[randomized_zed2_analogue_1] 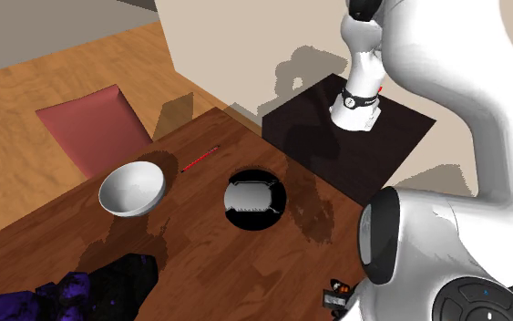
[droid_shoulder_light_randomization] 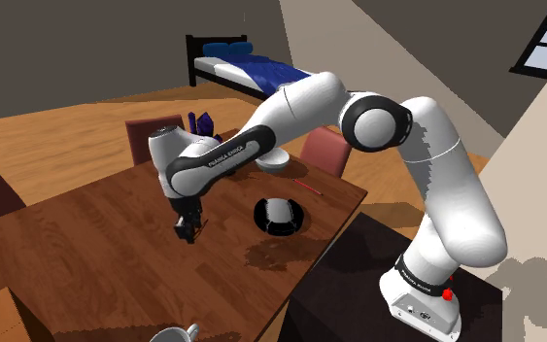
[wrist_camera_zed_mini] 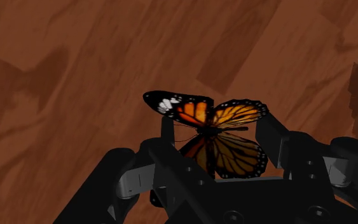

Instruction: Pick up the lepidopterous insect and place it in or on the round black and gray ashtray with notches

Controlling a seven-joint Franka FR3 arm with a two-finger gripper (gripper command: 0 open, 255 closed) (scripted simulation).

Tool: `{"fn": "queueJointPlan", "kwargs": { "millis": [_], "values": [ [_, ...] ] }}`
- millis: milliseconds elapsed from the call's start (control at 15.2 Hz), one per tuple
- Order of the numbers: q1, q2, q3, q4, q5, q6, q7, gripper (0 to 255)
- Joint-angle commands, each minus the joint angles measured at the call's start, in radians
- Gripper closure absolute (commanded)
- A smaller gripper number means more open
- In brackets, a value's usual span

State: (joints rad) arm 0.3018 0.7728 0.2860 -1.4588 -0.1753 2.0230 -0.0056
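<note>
one orange-and-black butterfly (wrist_camera_zed_mini: 229, 151) with a white-spotted wingtip sits clasped in the black pincer (wrist_camera_zed_mini: 215, 126).

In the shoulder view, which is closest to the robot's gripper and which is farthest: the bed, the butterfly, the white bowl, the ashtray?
1. butterfly, right in the gripper.
2. ashtray, beside it on the table.
3. white bowl, behind the ashtray.
4. bed, far back by the wall.

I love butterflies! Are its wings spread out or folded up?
Spread out: in the wrist view the butterfly has its orange and black wings fanned to both sides, not pressed together.
</note>
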Motion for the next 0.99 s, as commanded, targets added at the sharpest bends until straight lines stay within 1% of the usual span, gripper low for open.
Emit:
{"fn": "queueJointPlan", "kwargs": {
  "millis": [0, 198, 462, 924],
  "values": [
    [-0.019, -0.032, 0.001, -0.044, 0.003, 0.012, -0.013, 255],
    [-0.076, -0.11, -0.001, -0.179, 0.01, 0.069, -0.054, 255],
    [-0.149, -0.199, -0.009, -0.331, 0.018, 0.132, -0.118, 255],
    [-0.269, -0.324, -0.034, -0.537, 0.029, 0.219, -0.246, 255]
  ]
}}
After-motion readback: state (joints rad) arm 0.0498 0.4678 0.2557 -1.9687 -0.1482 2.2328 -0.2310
